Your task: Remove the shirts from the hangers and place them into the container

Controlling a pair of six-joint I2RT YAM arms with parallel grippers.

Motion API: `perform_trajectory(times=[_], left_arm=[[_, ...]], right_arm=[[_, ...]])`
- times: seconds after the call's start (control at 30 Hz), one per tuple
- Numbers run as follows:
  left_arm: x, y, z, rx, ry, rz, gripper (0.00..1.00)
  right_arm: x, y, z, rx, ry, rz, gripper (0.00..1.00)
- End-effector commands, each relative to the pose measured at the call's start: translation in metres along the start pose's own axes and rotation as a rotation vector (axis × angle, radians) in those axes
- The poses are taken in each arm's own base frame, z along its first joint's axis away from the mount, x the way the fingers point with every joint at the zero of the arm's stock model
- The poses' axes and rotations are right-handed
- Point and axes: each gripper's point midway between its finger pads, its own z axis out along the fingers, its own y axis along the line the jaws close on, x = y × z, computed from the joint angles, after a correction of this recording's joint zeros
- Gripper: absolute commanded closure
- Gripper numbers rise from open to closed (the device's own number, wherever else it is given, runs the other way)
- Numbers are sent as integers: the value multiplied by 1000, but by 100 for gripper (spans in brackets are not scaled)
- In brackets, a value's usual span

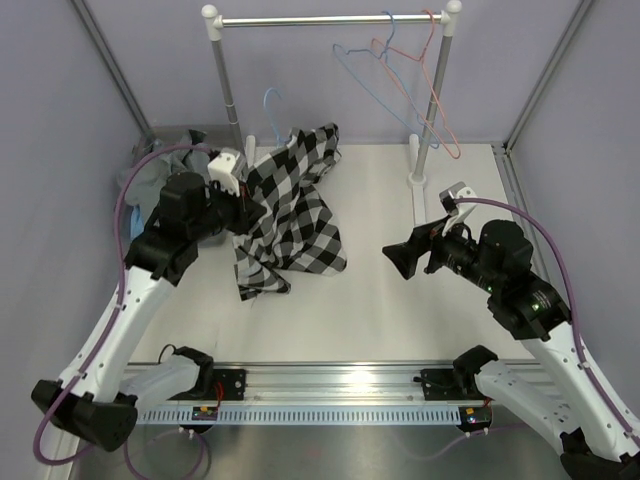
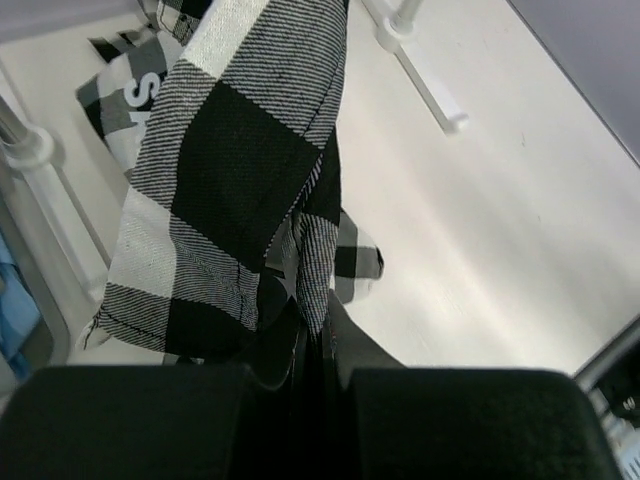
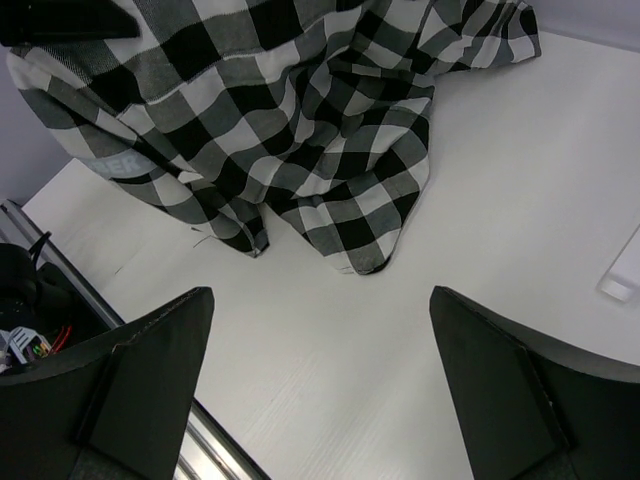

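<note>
A black-and-white checked shirt [image 1: 293,215] hangs from my left gripper [image 1: 247,203] down onto the table, its lower folds resting on the surface. In the left wrist view that gripper [image 2: 318,322] is shut on a fold of the checked shirt [image 2: 225,170]. A light blue hanger [image 1: 270,108] sticks up just behind the shirt's top. Two bare hangers, light blue [image 1: 362,62] and pink-red [image 1: 437,95], hang on the rack. My right gripper [image 1: 405,260] is open and empty, right of the shirt [image 3: 300,110]. The container [image 1: 130,185] is mostly hidden behind my left arm, with grey fabric [image 1: 183,143] in it.
The silver rack bar [image 1: 330,19] spans the back on two grey posts [image 1: 228,90] [image 1: 435,110], whose feet rest on the table. Purple walls close in the left, back and right. A metal rail [image 1: 330,385] runs along the near edge.
</note>
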Motion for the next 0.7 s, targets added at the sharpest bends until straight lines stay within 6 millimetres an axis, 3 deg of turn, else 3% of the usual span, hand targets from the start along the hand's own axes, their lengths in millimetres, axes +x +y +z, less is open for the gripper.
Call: perform_trajectory(times=[0.0, 0.17, 0.37, 0.67], left_arm=[[-2, -32, -15, 131, -61, 46, 100], [35, -70, -6, 246, 33, 81, 100], [47, -100, 1, 328, 93, 72, 100], [63, -95, 3, 303, 114, 101, 100]], right_arm=[[-27, 17, 0, -75, -64, -41, 1], [-50, 34, 9, -134, -87, -17, 0], [-69, 48, 52, -131, -77, -53, 1], [-118, 43, 106, -60, -142, -37, 2]])
